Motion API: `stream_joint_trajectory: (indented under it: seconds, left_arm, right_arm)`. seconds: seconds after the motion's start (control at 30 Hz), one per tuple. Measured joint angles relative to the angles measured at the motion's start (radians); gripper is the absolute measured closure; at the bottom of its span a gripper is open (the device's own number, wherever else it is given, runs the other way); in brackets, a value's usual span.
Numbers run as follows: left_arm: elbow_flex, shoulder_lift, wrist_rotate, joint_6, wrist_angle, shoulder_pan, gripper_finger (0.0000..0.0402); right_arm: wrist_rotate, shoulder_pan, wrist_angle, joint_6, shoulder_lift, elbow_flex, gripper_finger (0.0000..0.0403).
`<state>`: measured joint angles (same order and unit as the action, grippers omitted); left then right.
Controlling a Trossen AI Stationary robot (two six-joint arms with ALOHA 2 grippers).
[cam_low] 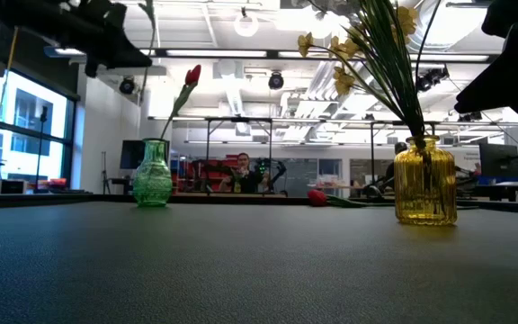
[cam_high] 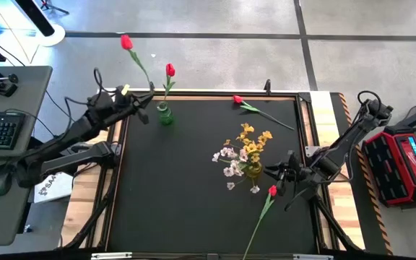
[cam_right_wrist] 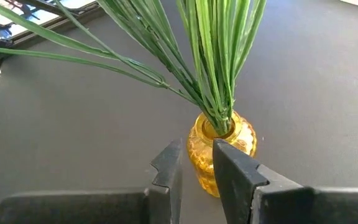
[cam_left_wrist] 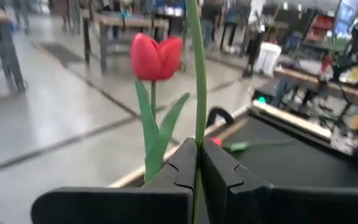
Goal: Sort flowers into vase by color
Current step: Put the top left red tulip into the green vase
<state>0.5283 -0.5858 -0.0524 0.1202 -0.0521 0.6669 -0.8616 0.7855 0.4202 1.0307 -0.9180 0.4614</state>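
The left pincer [cam_high: 144, 107] was clamped on a tulip's stem [cam_left_wrist: 197, 93], its red bloom [cam_high: 126, 42] out past the bench's [cam_high: 193, 195] far edge. It hung just beside the green vase [cam_high: 165, 114], which held another red tulip [cam_high: 170, 70]. The right pincer [cam_high: 279, 173] stood slightly parted and empty just beside the yellow vase [cam_right_wrist: 219, 149] holding the yellow [cam_high: 255, 137] and pale [cam_high: 230, 162] sprays. Two red tulips lay on the bench: one [cam_high: 238, 100] near the far edge, one [cam_high: 271, 191] just beside the right pincer.
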Motion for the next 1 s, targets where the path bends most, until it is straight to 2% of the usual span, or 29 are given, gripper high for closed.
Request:
stream_joint_trajectory:
  seconds: [0.13,0.33,0.5,0.87,1.0]
  left_arm:
    - [-0.108,0.000,-0.085,-0.035,0.181,-0.013,0.0401]
    - [-0.242,-0.008,-0.105,-0.036,0.407,-0.013,0.0401]
    - [-0.288,-0.039,-0.089,-0.029,0.453,-0.013,0.0401]
    - [-0.288,-0.179,-0.090,-0.072,0.576,-0.013,0.0401]
    - [-0.288,-0.226,-0.137,-0.114,0.594,-0.013,0.0401]
  right_arm:
    - [0.000,0.000,0.000,0.000,0.000,0.000,0.0328]
    - [0.000,0.000,0.000,-0.003,0.000,0.000,0.0328]
    - [-0.003,0.000,0.000,-0.003,0.000,0.000,0.0328]
    - [-0.003,0.000,0.000,-0.011,0.000,0.000,0.0328]
    - [-0.003,0.000,0.000,-0.011,0.000,0.000,0.0328]
